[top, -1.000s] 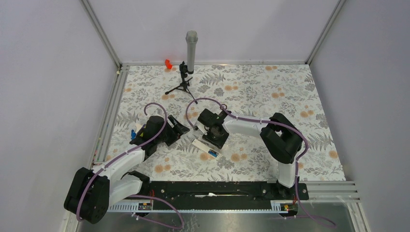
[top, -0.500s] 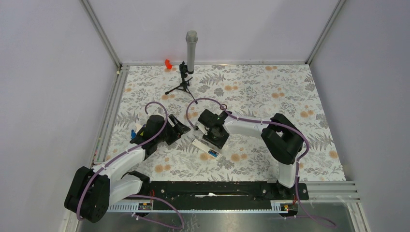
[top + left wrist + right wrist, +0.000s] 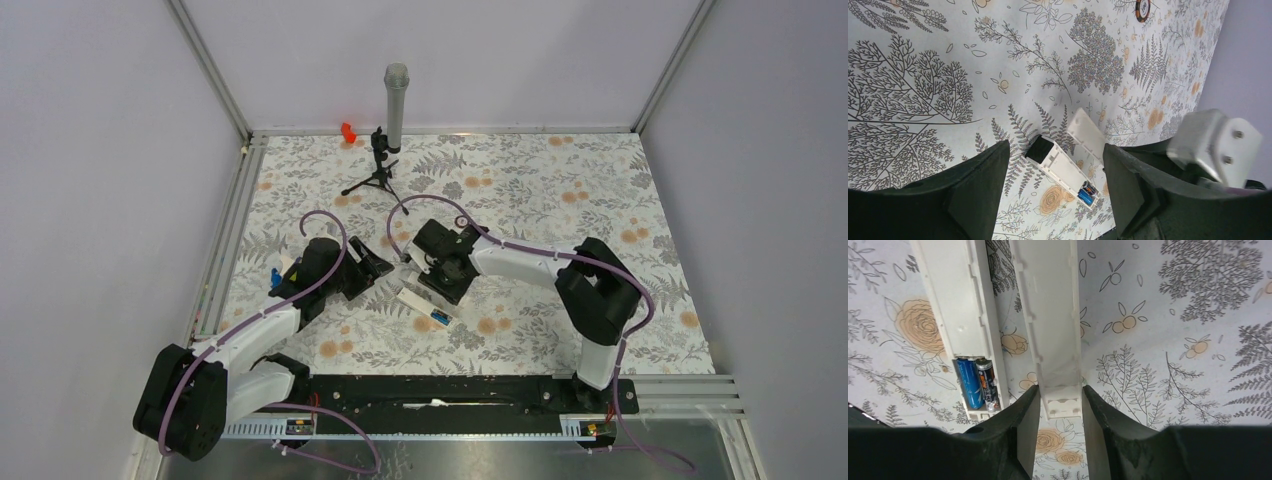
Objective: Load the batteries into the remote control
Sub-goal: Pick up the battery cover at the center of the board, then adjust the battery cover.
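The remote control (image 3: 422,305) lies back-up on the floral table, its cover off. It also shows in the left wrist view (image 3: 1060,165) and the right wrist view (image 3: 960,315). The batteries (image 3: 977,382) sit side by side in the compartment at one end, blue in the top view (image 3: 439,318) and the left wrist view (image 3: 1088,193). My right gripper (image 3: 1060,412) is shut on the near end of the long white battery cover (image 3: 1050,315), which lies parallel to the remote. My left gripper (image 3: 1055,190) is open and empty, hovering just left of the remote (image 3: 370,262).
A grey microphone on a small tripod (image 3: 390,120) stands at the back, with a small red object (image 3: 348,131) by the back edge. A small blue piece (image 3: 274,277) lies left of my left arm. Metal rails run along the left and near edges.
My right gripper has shifted slightly toward the back with the cover, and its elbow has swung right. The left arm and the remote have not moved.
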`<move>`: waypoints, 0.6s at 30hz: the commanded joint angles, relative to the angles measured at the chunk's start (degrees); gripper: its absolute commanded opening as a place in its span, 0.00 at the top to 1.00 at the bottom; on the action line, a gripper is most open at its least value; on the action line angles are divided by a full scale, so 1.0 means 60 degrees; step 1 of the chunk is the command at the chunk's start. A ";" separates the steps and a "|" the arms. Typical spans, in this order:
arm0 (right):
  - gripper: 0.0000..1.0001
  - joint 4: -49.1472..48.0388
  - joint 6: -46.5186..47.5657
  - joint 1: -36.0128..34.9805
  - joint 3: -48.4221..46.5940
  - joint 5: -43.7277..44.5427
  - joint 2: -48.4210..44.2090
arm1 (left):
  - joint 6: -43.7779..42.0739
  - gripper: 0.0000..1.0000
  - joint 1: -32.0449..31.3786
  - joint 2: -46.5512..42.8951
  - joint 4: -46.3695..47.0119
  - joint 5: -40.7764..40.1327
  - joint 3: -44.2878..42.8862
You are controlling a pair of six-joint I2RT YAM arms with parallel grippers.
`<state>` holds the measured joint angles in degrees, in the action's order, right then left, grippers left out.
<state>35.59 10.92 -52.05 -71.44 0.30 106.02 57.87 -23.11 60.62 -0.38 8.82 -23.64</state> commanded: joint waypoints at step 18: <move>0.57 0.0053 0.0085 0.0253 -0.0252 -0.1795 -0.1474 | 0.0637 0.33 -0.0013 0.1093 0.2702 0.2410 -0.0211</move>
<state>35.53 10.92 -50.68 -71.55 -7.22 99.66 59.40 -23.14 66.37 6.85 17.74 -23.66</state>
